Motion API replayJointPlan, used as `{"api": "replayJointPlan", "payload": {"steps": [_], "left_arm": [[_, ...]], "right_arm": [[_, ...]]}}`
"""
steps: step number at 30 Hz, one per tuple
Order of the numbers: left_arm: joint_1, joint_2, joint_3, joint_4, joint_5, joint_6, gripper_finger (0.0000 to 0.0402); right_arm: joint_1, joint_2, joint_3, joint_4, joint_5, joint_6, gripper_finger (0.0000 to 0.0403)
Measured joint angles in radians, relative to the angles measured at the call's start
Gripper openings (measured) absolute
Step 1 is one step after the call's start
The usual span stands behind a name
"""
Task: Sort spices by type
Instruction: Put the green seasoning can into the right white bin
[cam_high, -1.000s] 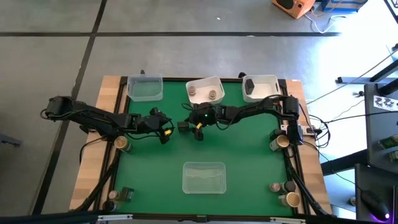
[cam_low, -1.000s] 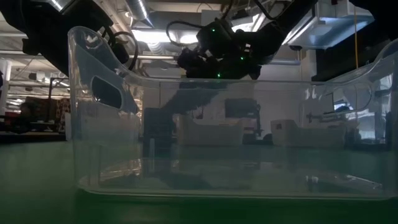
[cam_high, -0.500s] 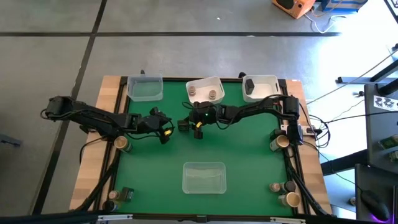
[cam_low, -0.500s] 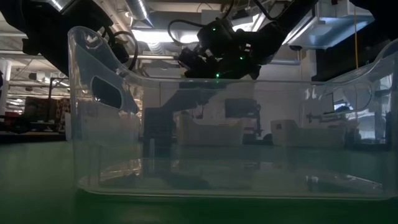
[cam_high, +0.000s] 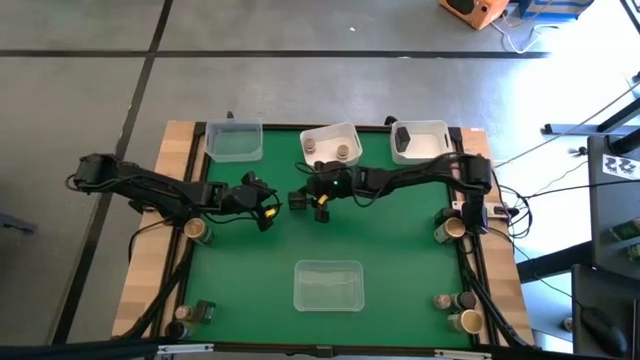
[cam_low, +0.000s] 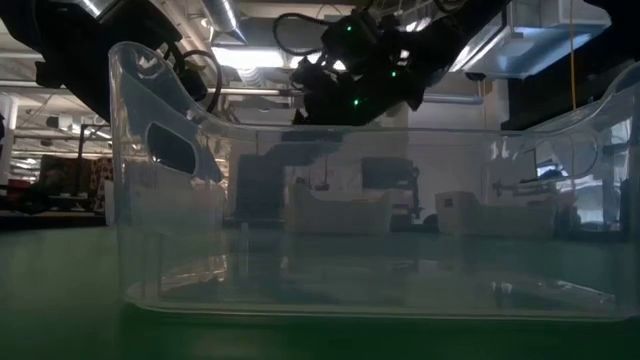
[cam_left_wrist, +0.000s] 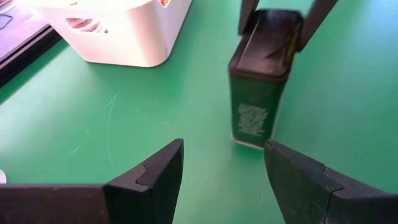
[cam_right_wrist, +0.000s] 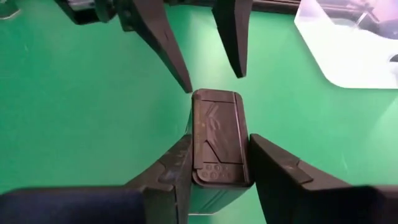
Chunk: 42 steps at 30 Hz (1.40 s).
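Observation:
A dark green rectangular tin with a black lid (cam_left_wrist: 258, 93) hangs upright over the middle of the green mat, with my right gripper (cam_right_wrist: 217, 155) shut on it. In the high view the tin (cam_high: 297, 201) is just left of that gripper. My left gripper (cam_left_wrist: 221, 168) is open, a short way to the tin's left and pointing at it, touching nothing. Two small round spice jars (cam_high: 311, 145) (cam_high: 343, 152) stand in the white middle tray (cam_high: 350, 132) at the far edge. My right gripper pinches the tin between its two fingers (cam_right_wrist: 177, 162), one on each of two opposite sides just under the black lid (cam_right_wrist: 216, 134). The fingers slant down from the table's right. The tin hangs upright below them, its base close over the mat (cam_left_wrist: 251, 144).
A clear tray (cam_high: 233, 141) stands far left, and a white tray (cam_high: 430, 130) holding a dark thing far right. A clear tray (cam_high: 327, 285) sits near the front edge. More jars stand along the mat's side edges.
My right gripper has risen a little with the tin, which stays upright; in the low view it sits higher than before.

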Motion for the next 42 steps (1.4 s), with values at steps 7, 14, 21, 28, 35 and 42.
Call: {"api": "replayJointPlan", "payload": {"steps": [7, 14, 21, 28, 35, 42], "left_arm": [[0.0, 0.0, 0.0, 0.0, 0.0, -0.013, 0.0208], [0.0, 0.0, 0.0, -0.002, 0.0, -0.028, 0.0208], [0.0, 0.0, 0.0, -0.002, -0.001, -0.045, 0.0208], [0.0, 0.0, 0.0, -0.002, 0.0, -0.066, 0.0208], [0.0, 0.0, 0.0, -0.003, -0.001, -0.129, 0.0208], [0.0, 0.0, 0.0, -0.006, 0.0, -0.153, 0.0208]], "right_arm": [[0.0, -0.046, 0.0, -0.059, 0.013, 0.006, 0.0134], [0.007, -0.158, 0.0, -0.181, 0.045, 0.002, 0.0134], [0.006, -0.293, 0.001, -0.323, 0.197, -0.031, 0.0134], [-0.005, -0.417, 0.0, -0.514, 0.323, -0.042, 0.0134], [-0.089, -0.584, -0.091, -0.573, 0.398, -0.031, 0.0134], [-0.268, -0.746, -0.223, -0.552, 0.524, 0.005, 0.0134]]}}
